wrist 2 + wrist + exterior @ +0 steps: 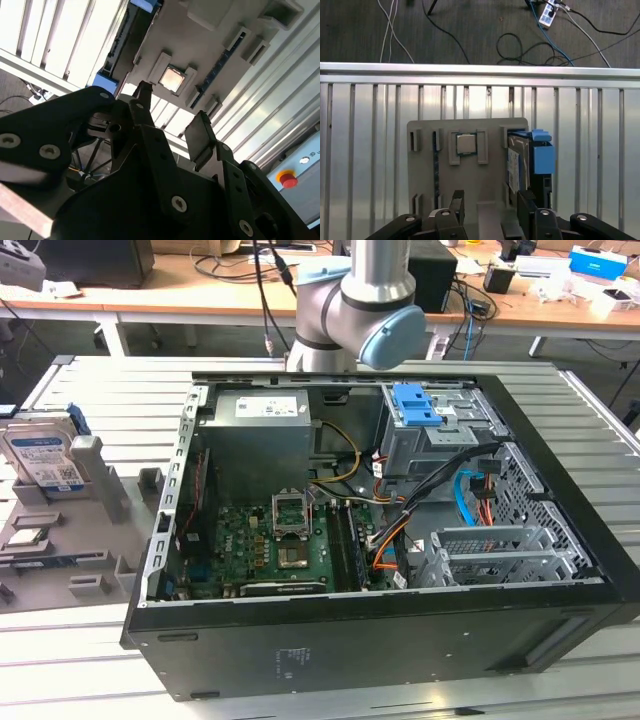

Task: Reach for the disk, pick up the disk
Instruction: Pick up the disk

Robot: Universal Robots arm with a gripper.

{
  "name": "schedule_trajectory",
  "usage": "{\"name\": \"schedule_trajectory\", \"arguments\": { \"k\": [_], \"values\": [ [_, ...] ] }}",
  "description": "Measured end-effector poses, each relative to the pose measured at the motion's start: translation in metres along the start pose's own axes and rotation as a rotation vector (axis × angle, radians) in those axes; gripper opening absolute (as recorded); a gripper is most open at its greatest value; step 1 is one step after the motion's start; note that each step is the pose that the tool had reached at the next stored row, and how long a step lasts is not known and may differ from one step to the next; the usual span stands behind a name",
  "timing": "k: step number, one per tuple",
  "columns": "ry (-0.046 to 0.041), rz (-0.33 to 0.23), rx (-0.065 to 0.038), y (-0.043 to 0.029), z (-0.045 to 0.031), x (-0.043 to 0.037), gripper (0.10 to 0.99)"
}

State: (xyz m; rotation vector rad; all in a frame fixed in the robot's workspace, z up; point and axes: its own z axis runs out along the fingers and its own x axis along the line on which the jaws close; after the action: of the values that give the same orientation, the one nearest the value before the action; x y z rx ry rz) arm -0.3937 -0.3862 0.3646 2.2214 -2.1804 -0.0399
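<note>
The disk [42, 455] stands on edge in the grey fixture [427, 170] on the slatted table [110, 390]. That puts it toward the exterior view's left, at about nine o'clock from the open computer case [380, 640].

Expect the disk to be stiff and dense for its size, with smooth metal faces that may slip under hard pads. It probably won't forgive a knock or a drop. Its blue side rails [543, 156] are plastic, so they are likely to flex. You would do better to close across the two broad flat faces, near the free upper edge. How deep it sits in its slot is hard to judge, so treat that as uncertain.

In the exterior view, the arm [362, 300] shows a joint at twelve o'clock from the case, with the wrist out of frame. In the first wrist view, the gripper [490, 197] points down at the fixture from well above it. The jaws stand wide apart with nothing between them. The disk lies just off the gripper's centre line, nearer one finger [525, 205] than the other.
</note>
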Motion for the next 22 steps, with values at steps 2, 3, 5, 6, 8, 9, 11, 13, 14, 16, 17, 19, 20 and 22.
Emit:
{"name": "schedule_trajectory", "arguments": {
  "k": [2,3,5,6,8,9,11,13,14,16,17,19,20,22],
  "values": [
    [0.0003,0.000,0.000,-0.0001,0.0000,-0.0031,0.545],
    [0.0006,0.000,0.000,-0.0001,0.0000,-0.0075,0.545],
    [0.0012,0.000,0.000,-0.0003,0.0000,-0.0156,0.545],
    [0.0013,0.000,0.000,-0.0004,0.0000,-0.0180,0.545],
    [0.0015,0.000,0.000,-0.0005,-0.0001,-0.0271,0.545],
    [0.0015,0.000,0.000,-0.0006,-0.0001,-0.0316,0.545],
    [0.0015,0.000,0.000,-0.0007,-0.0001,-0.0358,0.545],
    [0.0015,0.000,0.000,-0.0007,-0.0001,-0.0405,0.545],
    [0.0016,0.000,0.000,-0.0008,-0.0001,-0.0426,0.545],
    [0.0016,0.000,0.000,-0.0003,0.0000,-0.0456,0.545],
    [0.0016,0.000,0.000,0.0010,0.0004,-0.0460,0.545],
    [0.0015,0.000,0.000,0.0040,0.0011,-0.0462,0.545],
    [0.0015,0.000,0.000,0.0048,0.0012,-0.0462,0.545],
    [0.0015,0.000,0.000,0.0065,0.0015,-0.0462,0.545]
  ]
}}
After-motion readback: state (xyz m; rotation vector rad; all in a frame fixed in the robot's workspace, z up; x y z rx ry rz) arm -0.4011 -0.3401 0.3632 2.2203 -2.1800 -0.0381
